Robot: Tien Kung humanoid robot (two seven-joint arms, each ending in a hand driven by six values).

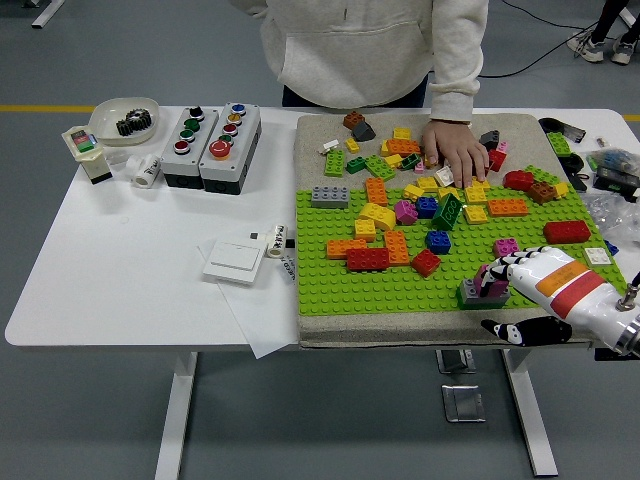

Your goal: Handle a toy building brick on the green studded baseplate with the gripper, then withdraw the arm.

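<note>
grasp step in hand, judging by how things lie. right hand in from the right edge, low over the near right corner of the green studded baseplate, fingers curled over a small purple brick and touching it. purple brick seated on a grey brick, itself on a dark green brick on the baseplate near that same near right corner. the thumb is well apart from the purple brick, toward the near edge, so no firm hold yet; fingertips merely resting on it, not closed.

left hand not in view.

at the far side of the baseplate, a person's hand laid flat among loose bricks on the beige mat, well apart from the robot's hand. red brick and blue brick near the middle of the baseplate, clear of the work. grey switch boxes and a white bowl off to the left of the baseplate, not involved.

next move, as a judgement: either press down to seat or grip and pull straight up to free the purple brick, keeping the grey one from tipping, then loosen the fingers and draw back toward the right edge without sweeping the pink brick just beyond.
</note>
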